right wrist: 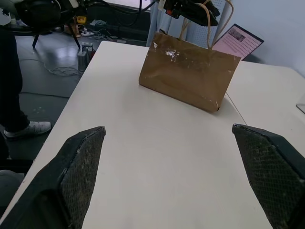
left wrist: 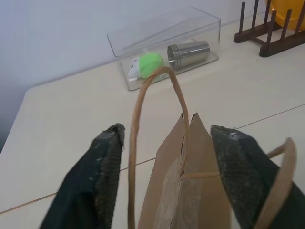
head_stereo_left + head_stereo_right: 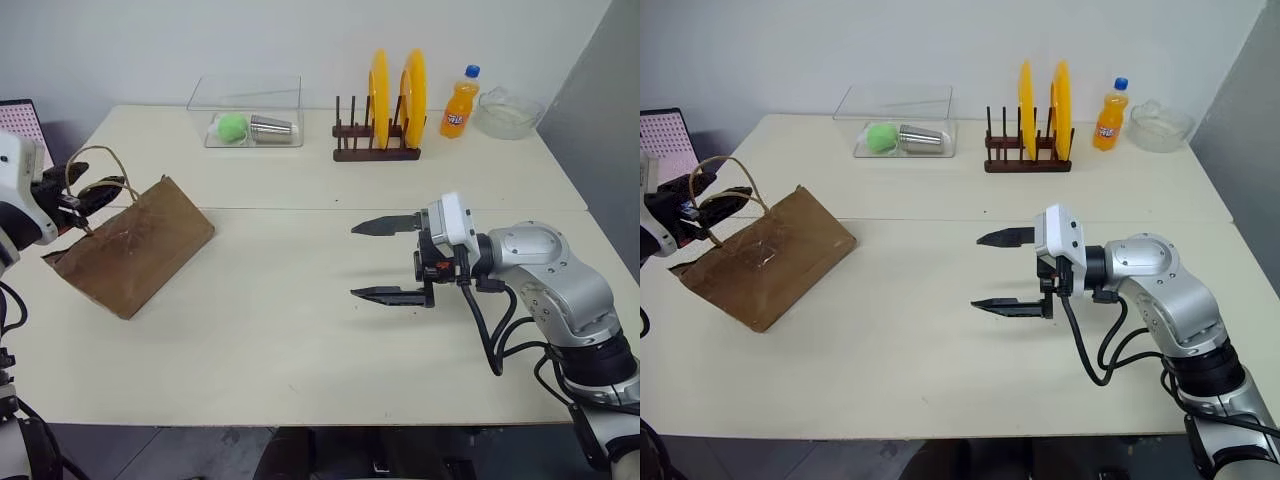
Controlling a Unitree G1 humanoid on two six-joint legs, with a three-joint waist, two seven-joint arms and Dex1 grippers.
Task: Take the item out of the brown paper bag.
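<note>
Two yellow plates (image 3: 395,92) are standing in a rack (image 3: 376,152) behind the paper bag (image 3: 133,245), between an orange soda bottle (image 3: 460,103) and a clear box (image 3: 246,112), while the left gripper (image 2: 167,157) is straddling the bag's handles without clamping, the right gripper (image 3: 385,260) is hanging spread wide, and no label is readable.

A pale cream table (image 3: 300,340), made of two tops joined along a thin seam, is standing against a plain white wall (image 3: 200,40), and soft even light is falling across it. A grey panel (image 3: 610,120) is rising at the table's far right corner. Beyond the table's edge, cables (image 1: 62,67) are lying across a grey floor (image 1: 43,81).
</note>
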